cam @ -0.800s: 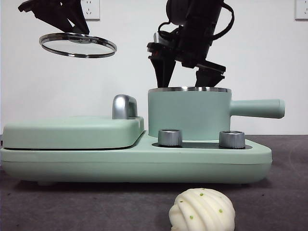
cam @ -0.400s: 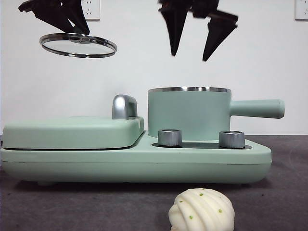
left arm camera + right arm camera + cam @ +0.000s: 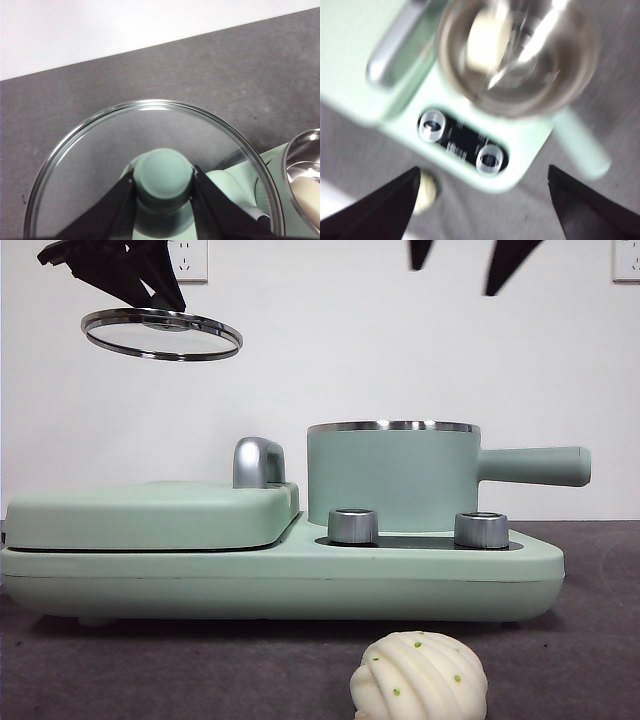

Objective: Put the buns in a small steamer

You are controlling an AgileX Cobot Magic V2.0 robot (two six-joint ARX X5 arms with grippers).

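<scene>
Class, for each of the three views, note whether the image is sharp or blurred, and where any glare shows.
Front view: sharp, evenly lit, highlights on the steel-rimmed mint-green pot. Left wrist view: sharp; faint reflection on the round glass lid held by the left gripper. Right wrist view: motion-blurred throughout, glare streaks inside the pot around the cream-white bun.

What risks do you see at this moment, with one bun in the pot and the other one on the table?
1. The left gripper holds the glass lid only by its knob, high in the air; a slip could drop it onto the griddle.
2. The twisted bun lies close to the appliance base, so the open right gripper may bump the base when reaching down.
3. The plain bun already sits in the small steamer; the second bun may land on it.
</scene>
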